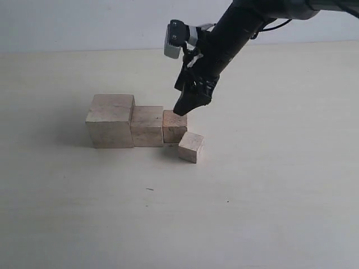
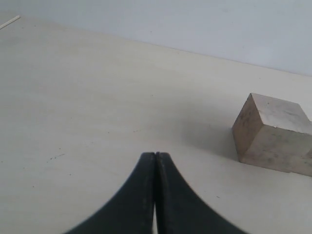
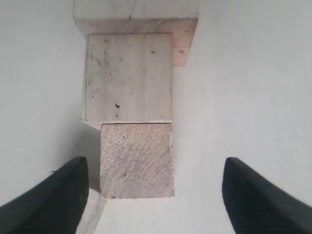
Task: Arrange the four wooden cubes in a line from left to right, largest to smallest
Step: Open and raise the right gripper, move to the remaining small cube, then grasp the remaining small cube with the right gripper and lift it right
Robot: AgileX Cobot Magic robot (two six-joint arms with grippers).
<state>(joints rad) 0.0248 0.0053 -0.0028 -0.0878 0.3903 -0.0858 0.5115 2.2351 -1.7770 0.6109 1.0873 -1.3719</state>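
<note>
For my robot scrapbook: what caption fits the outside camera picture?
Open right gripper over the row's third cube; the smallest cube sits out of line.

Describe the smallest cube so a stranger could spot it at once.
On the pale table, three wooden cubes stand in a row. The smallest cube sits off the row's right end, nearer the camera. Only it is turned askew.

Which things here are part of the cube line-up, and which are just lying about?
Job: largest cube, second cube, third cube, smallest cube, open right gripper over the third.
Not job: table, thin pale strip too small to identify, shut left gripper.
</note>
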